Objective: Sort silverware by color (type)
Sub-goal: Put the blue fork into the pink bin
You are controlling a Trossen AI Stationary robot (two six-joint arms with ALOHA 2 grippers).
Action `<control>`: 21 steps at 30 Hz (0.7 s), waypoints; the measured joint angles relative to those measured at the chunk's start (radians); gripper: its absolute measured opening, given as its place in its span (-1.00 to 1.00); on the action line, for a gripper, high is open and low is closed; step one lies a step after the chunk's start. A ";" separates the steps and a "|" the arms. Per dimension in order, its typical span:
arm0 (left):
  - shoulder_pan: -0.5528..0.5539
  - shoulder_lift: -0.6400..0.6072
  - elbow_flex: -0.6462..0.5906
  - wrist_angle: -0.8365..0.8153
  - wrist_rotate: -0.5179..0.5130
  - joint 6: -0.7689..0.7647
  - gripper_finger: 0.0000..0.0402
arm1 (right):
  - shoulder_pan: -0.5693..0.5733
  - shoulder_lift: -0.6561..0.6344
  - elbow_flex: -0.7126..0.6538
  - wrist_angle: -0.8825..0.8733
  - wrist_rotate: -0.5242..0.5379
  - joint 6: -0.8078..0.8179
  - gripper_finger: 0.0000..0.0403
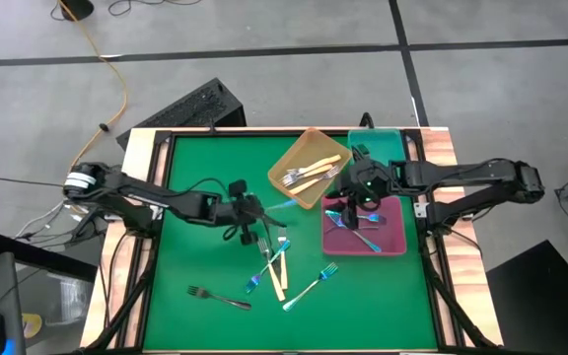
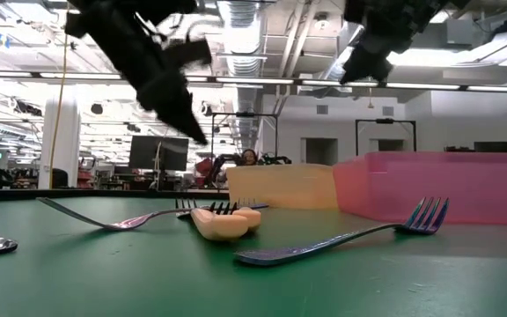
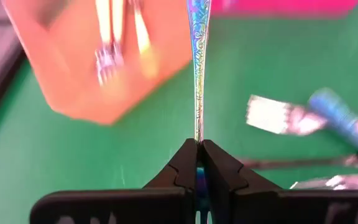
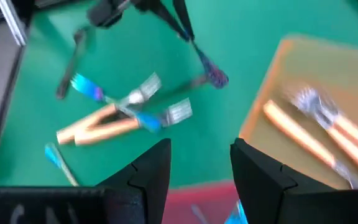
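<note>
My left gripper hovers over the middle of the green mat, shut on an iridescent blue-teal fork that sticks out toward the orange tray. My right gripper is open, above the near corner of the orange tray and the far end of the pink tray. Cream-handled forks lie in the orange tray and blue forks in the pink one. A pile of cream and blue forks, one blue fork and a black fork lie flat on the mat. My left gripper pinches the blue-teal fork's thin patterned shaft between its two fingers. The fork runs straight on from the fingers, along them, toward the table's right. It is lifted clear of the mat, about level. Which end is held I cannot tell.
A teal tray stands at the far right corner behind the pink one. Wooden rails border the mat. Bare mat lies at the left. In the low view a blue fork and cream handles lie close.
</note>
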 joint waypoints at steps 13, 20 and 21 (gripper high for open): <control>-0.037 -0.296 -0.348 0.714 0.050 -0.047 -1.00 | 0.047 0.102 0.000 0.210 0.000 -0.090 -0.07; -0.040 -0.313 -0.457 1.039 0.087 -0.015 -1.00 | 0.095 0.229 0.000 0.550 0.000 -0.217 -0.07; -0.041 -0.314 -0.466 1.067 0.089 -0.009 -1.00 | 0.101 0.254 0.001 0.617 0.000 -0.234 -0.07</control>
